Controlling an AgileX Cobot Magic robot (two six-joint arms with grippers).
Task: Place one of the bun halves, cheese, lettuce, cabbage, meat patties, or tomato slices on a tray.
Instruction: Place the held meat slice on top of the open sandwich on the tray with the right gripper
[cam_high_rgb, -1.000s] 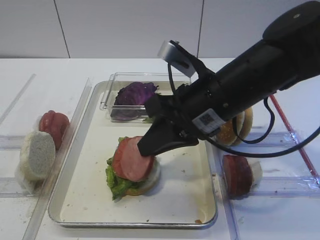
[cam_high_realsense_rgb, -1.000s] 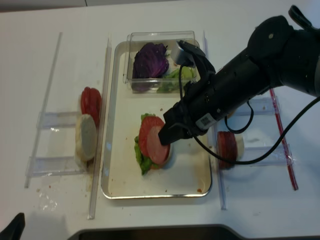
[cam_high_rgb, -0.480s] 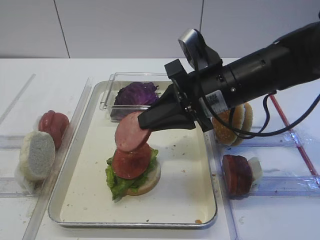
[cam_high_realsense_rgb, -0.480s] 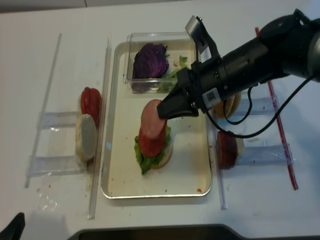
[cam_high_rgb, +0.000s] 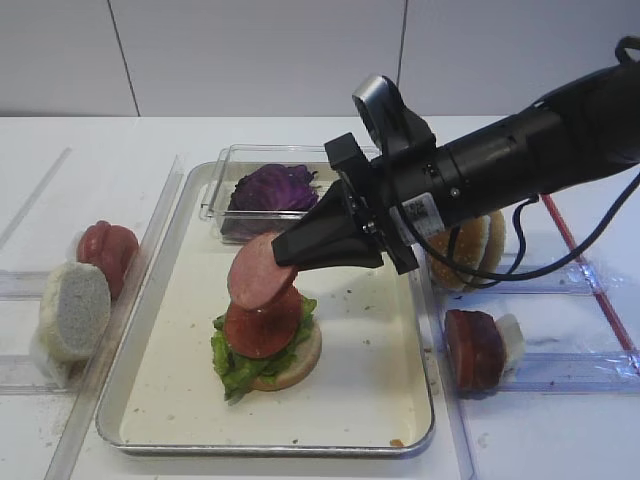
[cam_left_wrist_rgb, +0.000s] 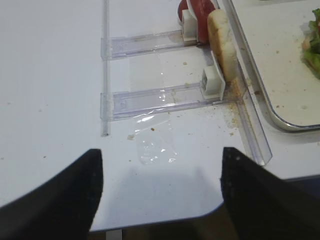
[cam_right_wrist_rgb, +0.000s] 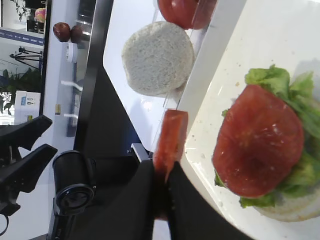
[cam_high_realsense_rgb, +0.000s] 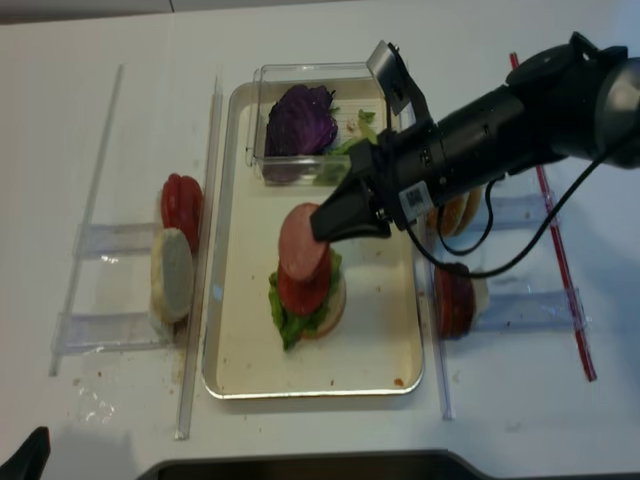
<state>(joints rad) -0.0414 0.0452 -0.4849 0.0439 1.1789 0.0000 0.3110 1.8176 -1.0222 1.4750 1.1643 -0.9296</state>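
Clearly, my right pincer (cam_high_rgb: 283, 253) was clenched on the patty (cam_high_rgb: 255, 270) by its rim, holding it tilted just above the tomato (cam_high_rgb: 262, 322) on the tray (cam_high_rgb: 180, 400). I judged it needed levelling and centring before release. It looked smooth, pink, dark-rimmed.

So the desk (cam_high_rgb: 150, 140) is plain white, and the silvery tray (cam_high_rgb: 190, 425) sits right in the middle of it. Clear plastic racks (cam_left_wrist_rgb: 150, 95) lie on both sides (tomato slices (cam_high_rgb: 105, 250) and a bun half (cam_high_rgb: 72, 310) stand in the left one). Crumbs and a scrap of clear film (cam_left_wrist_rgb: 155, 150) litter the near-left corner.
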